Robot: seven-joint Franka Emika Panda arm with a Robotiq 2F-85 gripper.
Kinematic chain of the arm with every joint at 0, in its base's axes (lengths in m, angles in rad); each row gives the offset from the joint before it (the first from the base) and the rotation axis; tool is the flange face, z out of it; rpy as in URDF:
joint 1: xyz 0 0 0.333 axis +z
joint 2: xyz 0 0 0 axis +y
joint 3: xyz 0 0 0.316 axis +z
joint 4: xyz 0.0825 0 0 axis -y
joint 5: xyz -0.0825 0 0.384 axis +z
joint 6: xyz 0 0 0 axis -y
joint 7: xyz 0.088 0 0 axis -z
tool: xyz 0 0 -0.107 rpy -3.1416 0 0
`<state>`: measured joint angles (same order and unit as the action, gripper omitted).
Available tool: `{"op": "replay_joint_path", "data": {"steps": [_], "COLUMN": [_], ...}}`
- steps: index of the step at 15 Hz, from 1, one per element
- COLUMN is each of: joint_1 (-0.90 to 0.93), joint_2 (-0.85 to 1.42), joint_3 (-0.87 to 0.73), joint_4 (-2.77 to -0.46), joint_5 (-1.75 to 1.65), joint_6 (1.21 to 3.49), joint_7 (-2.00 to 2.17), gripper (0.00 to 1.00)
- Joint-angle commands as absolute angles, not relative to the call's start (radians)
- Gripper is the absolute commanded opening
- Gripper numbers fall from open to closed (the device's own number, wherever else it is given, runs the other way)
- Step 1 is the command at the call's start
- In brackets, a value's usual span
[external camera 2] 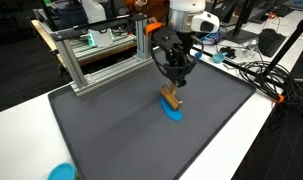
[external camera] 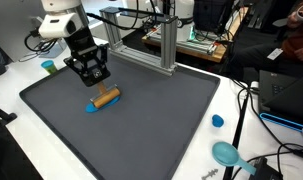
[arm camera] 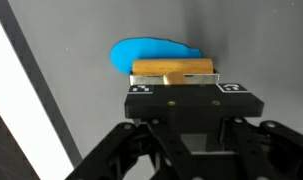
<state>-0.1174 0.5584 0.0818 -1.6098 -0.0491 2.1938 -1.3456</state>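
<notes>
Over the mat (external camera: 171, 120), well clear of its edges, the fingers (external camera: 95, 76), spread unclear, grip the wooden roller (external camera: 107, 97).

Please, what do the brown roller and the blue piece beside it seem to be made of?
The brown roller looks like unpainted wood: light tan, matte, with faint streaks like grain. The blue piece is probably soft modelling dough: one even bright colour, smooth rounded outline, though the finish is too blurred to tell.

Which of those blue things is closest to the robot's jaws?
The blue piece on the grey mat, touching the wooden roller, just under the jaws. The small blue lump and teal scoop lie far off, beyond the mat's edge.
</notes>
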Motion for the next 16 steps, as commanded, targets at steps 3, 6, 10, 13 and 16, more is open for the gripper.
{"op": "replay_joint_path", "data": {"steps": [3,6,10,13,16], "joint_1": [-0.128,-0.128,-0.126,-0.127,-0.127], "joint_2": [0.614,0.616,0.620,0.620,0.622], "joint_3": [0.115,0.117,0.120,0.122,0.126], "joint_4": [-1.596,-1.597,-1.594,-1.592,-1.592], "joint_5": [0.012,0.017,0.023,0.027,0.038], "joint_6": [2.256,2.259,2.259,2.264,2.272], "joint_7": [-1.379,-1.379,-1.379,-1.377,-1.378], "gripper": [0.21,0.21,0.21,0.21,0.21]}}
